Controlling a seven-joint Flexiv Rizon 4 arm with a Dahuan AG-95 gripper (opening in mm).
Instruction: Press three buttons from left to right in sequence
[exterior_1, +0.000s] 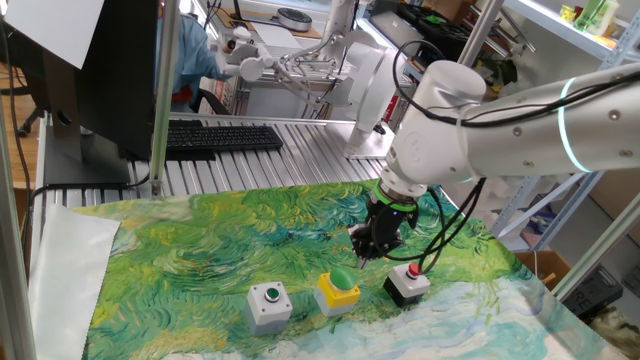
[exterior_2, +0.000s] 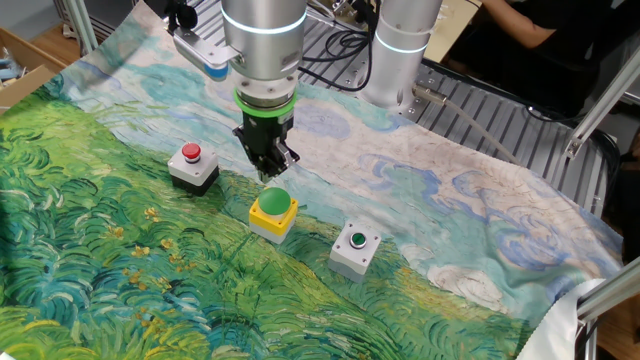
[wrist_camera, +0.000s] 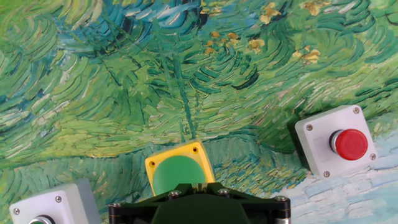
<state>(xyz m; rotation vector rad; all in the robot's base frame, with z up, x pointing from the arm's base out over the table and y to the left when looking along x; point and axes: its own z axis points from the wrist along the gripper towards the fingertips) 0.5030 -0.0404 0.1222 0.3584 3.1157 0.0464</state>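
Hidden: in the hand view you lose the fingertips behind the gripper's own dark body at the bottom edge, which also covers the lower part of the green dome; the grey box (wrist_camera: 53, 204) is cut off at the lower left corner.
Hard to make out: in both fixed views you cannot see whether the fingertips touch the dome or hang just above it.
Gripper: the gripper (exterior_2: 272, 172) points straight down over the yellow box, its fingers clenched together on nothing.
Buttons: you find the three boxes in a row on the painted cloth (exterior_1: 200, 250), each well apart from its neighbour: the grey box with the small green button (exterior_1: 269, 304), the yellow box with the green dome (exterior_1: 338, 289) in the middle, and the dark-based box with the red button (exterior_1: 407, 281).
Facing: every button faces straight up; the row's long axis runs across the cloth's near edge in one fixed view.
Around: you see a keyboard (exterior_1: 222, 137) and a dark monitor (exterior_1: 95, 70) on the slatted table behind the cloth.
In the way: the arm's cables (exterior_1: 440, 235) hang just behind the red button.
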